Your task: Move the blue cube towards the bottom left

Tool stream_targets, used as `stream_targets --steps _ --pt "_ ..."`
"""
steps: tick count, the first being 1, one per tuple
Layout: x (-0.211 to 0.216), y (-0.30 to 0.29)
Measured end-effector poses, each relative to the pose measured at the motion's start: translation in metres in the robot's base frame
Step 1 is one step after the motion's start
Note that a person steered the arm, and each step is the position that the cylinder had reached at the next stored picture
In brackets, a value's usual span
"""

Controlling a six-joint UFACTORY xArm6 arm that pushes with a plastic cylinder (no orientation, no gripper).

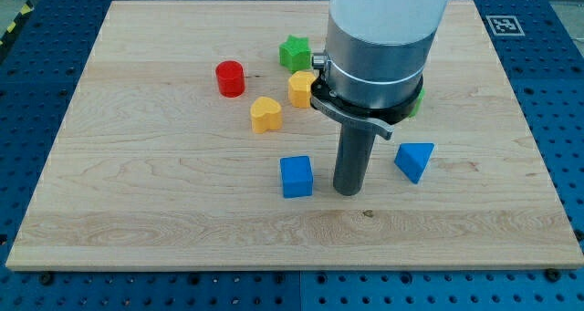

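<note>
The blue cube (297, 177) sits on the wooden board (137, 192), a little below the view's centre. My tip (348, 191) rests on the board just to the cube's right, with a small gap between them. The rod comes down from the large grey and white arm body at the view's top centre.
A blue triangular block (414, 160) lies right of the rod. A yellow heart block (265, 115), a yellow block (301, 88), a green star (294, 52) and a red cylinder (230, 78) sit above the cube. A green block (418, 99) is mostly hidden behind the arm.
</note>
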State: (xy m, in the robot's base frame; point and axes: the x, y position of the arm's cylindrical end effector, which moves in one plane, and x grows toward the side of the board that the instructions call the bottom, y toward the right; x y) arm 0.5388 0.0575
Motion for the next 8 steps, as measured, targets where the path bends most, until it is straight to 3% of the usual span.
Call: stream_targets --steps 4,6,8 --pt "-0.019 -0.086" --pt "-0.026 -0.101" --pt "-0.026 -0.161"
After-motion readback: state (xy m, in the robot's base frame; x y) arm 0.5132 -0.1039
